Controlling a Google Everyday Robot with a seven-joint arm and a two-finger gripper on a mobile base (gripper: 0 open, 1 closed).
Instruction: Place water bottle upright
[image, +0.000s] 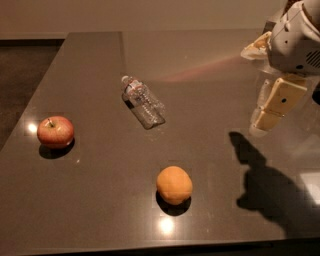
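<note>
The water bottle (143, 102) is a small clear ribbed plastic bottle with a white cap and a thin label band. It lies on its side on the dark table (90, 60), left of centre, with its cap pointing to the back left. My gripper (262, 122) hangs at the right side, above the table and pointing down. It is well to the right of the bottle, apart from it, and holds nothing that I can see. Its shadow falls on the table below it.
A red apple (55, 131) sits at the left of the table. An orange (174, 185) sits near the front edge, in front of the bottle. The table's left edge drops to a dark floor (20, 75).
</note>
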